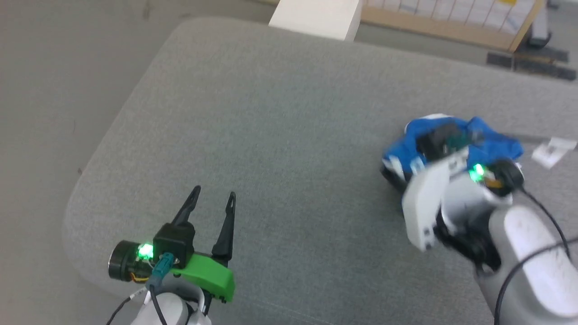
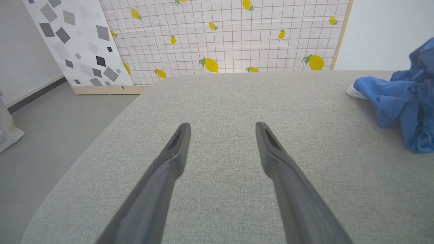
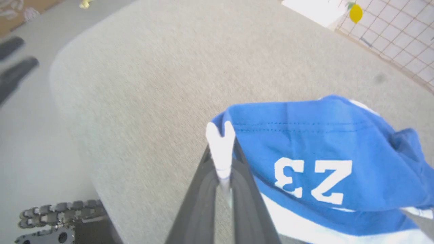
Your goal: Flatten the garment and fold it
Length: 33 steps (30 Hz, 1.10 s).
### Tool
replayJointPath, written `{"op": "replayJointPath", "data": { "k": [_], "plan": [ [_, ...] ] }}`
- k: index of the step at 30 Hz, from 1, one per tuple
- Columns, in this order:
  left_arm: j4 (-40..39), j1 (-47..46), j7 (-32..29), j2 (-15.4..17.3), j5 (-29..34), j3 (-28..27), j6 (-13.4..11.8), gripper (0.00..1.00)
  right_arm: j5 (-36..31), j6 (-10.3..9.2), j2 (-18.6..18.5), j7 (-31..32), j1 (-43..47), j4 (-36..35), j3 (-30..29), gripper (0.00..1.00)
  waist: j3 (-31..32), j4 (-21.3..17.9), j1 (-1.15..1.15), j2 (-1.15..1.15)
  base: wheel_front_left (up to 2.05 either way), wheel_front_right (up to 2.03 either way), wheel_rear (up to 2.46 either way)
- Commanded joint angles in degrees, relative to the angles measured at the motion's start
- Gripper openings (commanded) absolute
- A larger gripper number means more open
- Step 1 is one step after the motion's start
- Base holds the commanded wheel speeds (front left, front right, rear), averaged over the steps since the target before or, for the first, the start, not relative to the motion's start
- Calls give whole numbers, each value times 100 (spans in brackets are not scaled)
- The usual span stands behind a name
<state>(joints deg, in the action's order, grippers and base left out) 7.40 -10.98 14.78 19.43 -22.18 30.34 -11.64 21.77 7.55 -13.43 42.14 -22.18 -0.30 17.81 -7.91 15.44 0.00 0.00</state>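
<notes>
The bright blue shorts (image 1: 451, 140) lie bunched at the right of the grey cushioned surface (image 1: 280, 135). In the right wrist view the shorts (image 3: 322, 145) hang lifted off the surface, white "23" showing upside down, white band along the bottom. My right gripper (image 3: 221, 152) is shut on a white trimmed edge of the shorts, pinched between its two dark fingers. My left gripper (image 1: 213, 195) stands open at the lower left of the head view, over bare fabric. Between its fingers (image 2: 176, 149) there is nothing. The shorts (image 2: 403, 105) show crumpled at that view's right edge.
A small white tag-like piece (image 1: 553, 151) hangs on the right arm's cable right of the shorts. A lemon-print grid panel (image 2: 223, 37) and a grey-patterned board (image 2: 74, 40) stand beyond the far edge. A white block (image 1: 318, 16) sits at the back. Grey floor (image 1: 49, 90) lies to the left.
</notes>
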Motion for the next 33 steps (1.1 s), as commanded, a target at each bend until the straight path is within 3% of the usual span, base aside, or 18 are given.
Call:
{"op": "replayJointPath", "data": {
  "k": [1, 8, 15, 18, 25, 27, 33],
  "plan": [
    [22, 69, 21, -21, 68, -18, 27, 100, 172, -6, 133, 32, -247, -70, -23, 0, 269, -152, 0, 0, 0, 0, 0],
    [32, 242, 21, 13, 39, -24, -4, 100, 842, -6, 804, -305, -1787, 105, -553, 0, 451, -260, 0, 0, 0, 0, 0],
    [-50, 369, 21, 51, -2, -78, -54, 100, 657, -6, 942, -254, -2522, 443, -1545, 0, 431, -506, 0, 0, 0, 0, 0],
    [-80, 361, 21, 46, -8, -87, -60, 100, 430, -6, 741, 15, -2091, 265, -1864, 0, 351, -615, 0, 0, 0, 0, 0],
    [-132, 291, 15, 110, -12, -102, -40, 100, 117, -6, 533, 374, -16, -253, -2973, 0, 38, -910, 0, 0, 0, 0, 0],
    [-157, 229, -12, 147, -6, -96, -21, 100, 3, -6, 626, 266, 731, -149, -3323, 0, -86, -1023, 0, 0, 0, 0, 0],
    [-199, 97, -81, 190, 5, -74, 5, 100, -331, -6, 717, -69, 1382, 448, -3573, 0, -245, -1158, 0, 0, 0, 0, 0]
  ]
}}
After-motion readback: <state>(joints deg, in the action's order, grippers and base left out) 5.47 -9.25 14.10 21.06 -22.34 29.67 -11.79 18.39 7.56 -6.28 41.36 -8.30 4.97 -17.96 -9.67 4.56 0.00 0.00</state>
